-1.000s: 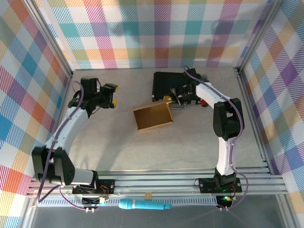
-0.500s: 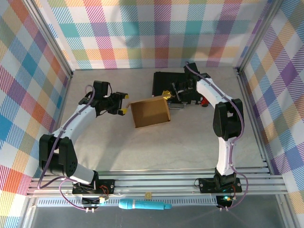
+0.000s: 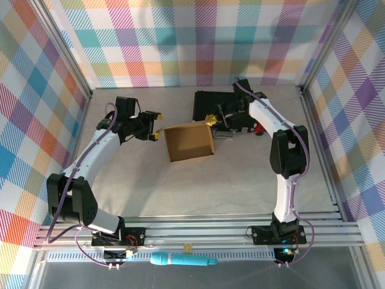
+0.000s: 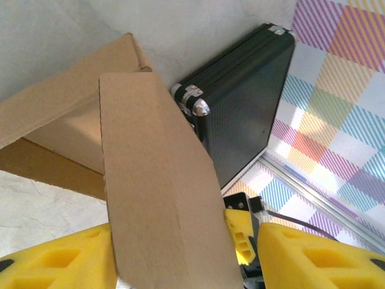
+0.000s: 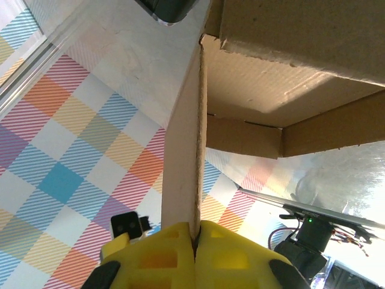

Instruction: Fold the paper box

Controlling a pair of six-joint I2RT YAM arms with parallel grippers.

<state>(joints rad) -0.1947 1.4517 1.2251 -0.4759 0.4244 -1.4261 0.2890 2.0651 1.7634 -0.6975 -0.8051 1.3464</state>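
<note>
The paper box (image 3: 190,142) is a shallow brown cardboard tray in the middle of the table, with its far right corner raised. My right gripper (image 3: 210,121) holds that corner. In the right wrist view, the right gripper (image 5: 195,232) is shut on a thin upright flap (image 5: 183,156) of the paper box (image 5: 283,90). My left gripper (image 3: 157,125) is at the box's left edge. In the left wrist view, the left gripper (image 4: 186,253) is open, with a tall cardboard flap (image 4: 156,180) standing between its yellow fingers (image 4: 54,259); there is a gap on the right side.
A black case (image 3: 207,103) with metal corners lies just behind the box, under my right arm, and it stands at the upper right of the left wrist view (image 4: 240,102). Plaid walls and aluminium rails (image 3: 210,229) enclose the table. A blue tool (image 3: 183,260) lies beyond the front rail.
My left arm has moved slightly right to the box's left edge. The right gripper has raised the box's far corner, and the box has shifted slightly back.
</note>
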